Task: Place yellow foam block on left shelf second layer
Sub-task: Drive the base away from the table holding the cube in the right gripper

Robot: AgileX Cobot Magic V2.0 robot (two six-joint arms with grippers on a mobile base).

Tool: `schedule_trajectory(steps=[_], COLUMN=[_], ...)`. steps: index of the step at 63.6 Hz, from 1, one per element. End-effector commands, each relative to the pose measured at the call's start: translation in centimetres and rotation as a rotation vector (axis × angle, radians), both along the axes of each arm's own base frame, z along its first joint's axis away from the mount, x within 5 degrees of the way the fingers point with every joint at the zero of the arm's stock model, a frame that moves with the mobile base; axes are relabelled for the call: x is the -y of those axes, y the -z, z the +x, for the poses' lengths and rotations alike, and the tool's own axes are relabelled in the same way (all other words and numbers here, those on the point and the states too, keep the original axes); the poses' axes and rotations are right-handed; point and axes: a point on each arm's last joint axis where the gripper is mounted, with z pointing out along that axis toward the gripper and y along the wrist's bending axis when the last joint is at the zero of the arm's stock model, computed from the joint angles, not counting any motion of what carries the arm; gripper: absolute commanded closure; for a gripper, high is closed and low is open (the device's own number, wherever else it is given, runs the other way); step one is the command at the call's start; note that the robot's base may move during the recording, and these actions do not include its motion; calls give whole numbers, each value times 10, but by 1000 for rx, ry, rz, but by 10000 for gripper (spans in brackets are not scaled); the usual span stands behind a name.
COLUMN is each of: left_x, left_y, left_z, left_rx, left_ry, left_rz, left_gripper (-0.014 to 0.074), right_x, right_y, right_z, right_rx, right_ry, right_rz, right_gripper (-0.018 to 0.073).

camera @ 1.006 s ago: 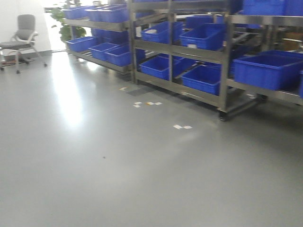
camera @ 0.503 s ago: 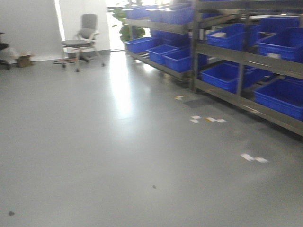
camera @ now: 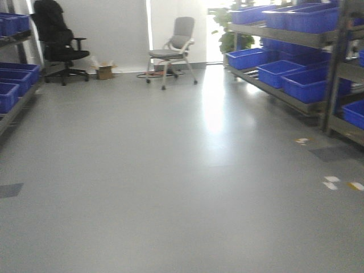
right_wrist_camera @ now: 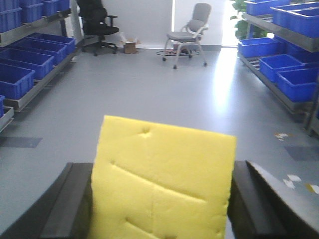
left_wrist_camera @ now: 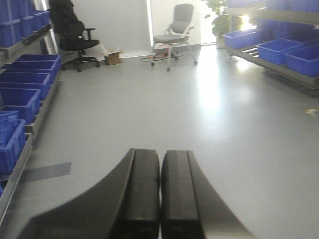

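The right pincer [right_wrist_camera: 162,199] pinches a pale lemon-yellow, matte foam block [right_wrist_camera: 162,164] between its two black fingers [right_wrist_camera: 75,204]. The block fills the gap and rises above them. The left pincer [left_wrist_camera: 160,199] is pressed together, its black fingers touching. Beyond both spreads a glossy grey floor [camera: 170,170]. Blue plastic bins [right_wrist_camera: 20,72] sit on a metal shelf along the left, and further blue bins [right_wrist_camera: 294,79] line the right. A grey office chair [right_wrist_camera: 188,30] and a black office chair [right_wrist_camera: 97,20] stand near the far white wall.

foam block [right_wrist_camera: 162,184] pale yellow | bins [camera: 298,84] blue | floor [camera: 170,170] grey | swivel chair [camera: 56,40] black
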Motion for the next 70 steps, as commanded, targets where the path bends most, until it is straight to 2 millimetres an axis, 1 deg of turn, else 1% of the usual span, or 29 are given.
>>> schedule_trajectory(steps=[1,70], left_x=[2,2], left_y=[1,1], left_z=[0,0], left_rx=[68,68], left_ry=[27,27], left_rz=[-8,-8], left_gripper=[460,460], right_x=[0,0], right_y=[-16,-16], right_z=[-1,-1], right_rx=[100,100], right_ry=[3,3], right_rz=[9,9], right_gripper=[208,208])
